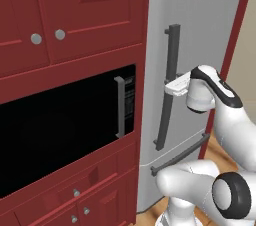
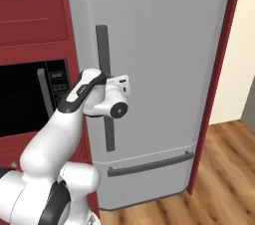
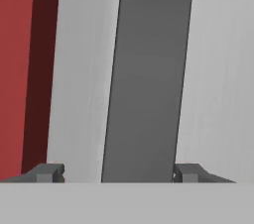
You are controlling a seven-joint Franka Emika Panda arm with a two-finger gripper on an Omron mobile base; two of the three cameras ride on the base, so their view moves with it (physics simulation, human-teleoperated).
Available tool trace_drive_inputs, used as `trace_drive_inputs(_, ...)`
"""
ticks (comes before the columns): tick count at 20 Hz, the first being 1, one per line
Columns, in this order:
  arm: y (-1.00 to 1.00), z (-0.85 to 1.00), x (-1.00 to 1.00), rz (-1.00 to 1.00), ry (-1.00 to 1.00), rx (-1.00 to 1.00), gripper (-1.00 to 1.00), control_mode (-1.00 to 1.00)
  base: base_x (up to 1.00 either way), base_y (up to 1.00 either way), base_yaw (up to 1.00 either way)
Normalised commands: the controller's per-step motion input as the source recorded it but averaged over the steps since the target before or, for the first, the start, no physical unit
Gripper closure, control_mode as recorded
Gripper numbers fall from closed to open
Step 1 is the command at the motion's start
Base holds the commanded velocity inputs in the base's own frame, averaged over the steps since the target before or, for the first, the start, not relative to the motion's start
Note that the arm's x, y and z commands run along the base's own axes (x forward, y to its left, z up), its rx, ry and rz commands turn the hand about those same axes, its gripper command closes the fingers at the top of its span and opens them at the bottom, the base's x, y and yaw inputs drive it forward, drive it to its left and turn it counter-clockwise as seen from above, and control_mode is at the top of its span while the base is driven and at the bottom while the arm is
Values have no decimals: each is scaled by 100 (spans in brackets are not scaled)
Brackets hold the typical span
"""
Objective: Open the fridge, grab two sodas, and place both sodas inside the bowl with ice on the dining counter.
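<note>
Arm extended forward, end effector [image 3: 114,172] fingers spread apart.

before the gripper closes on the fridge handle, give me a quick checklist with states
1. Fridge door shut, ready to pull: ok.
2. Gripper open: ok.
3. Vertical handle sits between the fingertips: ok.
4. Handle centred in the gap: not ok, it lies nearer the right fingertip.
5. Fingers reach far enough past the bar: cannot tell.
6. Microwave clear of the arm: ok.

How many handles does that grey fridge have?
2 in view: a long upright handle on the fridge door, where the gripper is, and a horizontal handle on the bottom drawer.
</note>
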Motion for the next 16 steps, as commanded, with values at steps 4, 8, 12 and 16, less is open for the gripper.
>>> trace_drive_inputs(4,18,0,18,-4,0,0,100,-100,0,0,0)
trace_drive_inputs(8,7,0,12,0,0,0,100,-100,0,0,0)
trace_drive_inputs(12,4,-3,1,0,2,-3,100,-100,0,0,0)
trace_drive_inputs(16,-6,-1,-1,-4,0,0,100,-100,0,0,0)
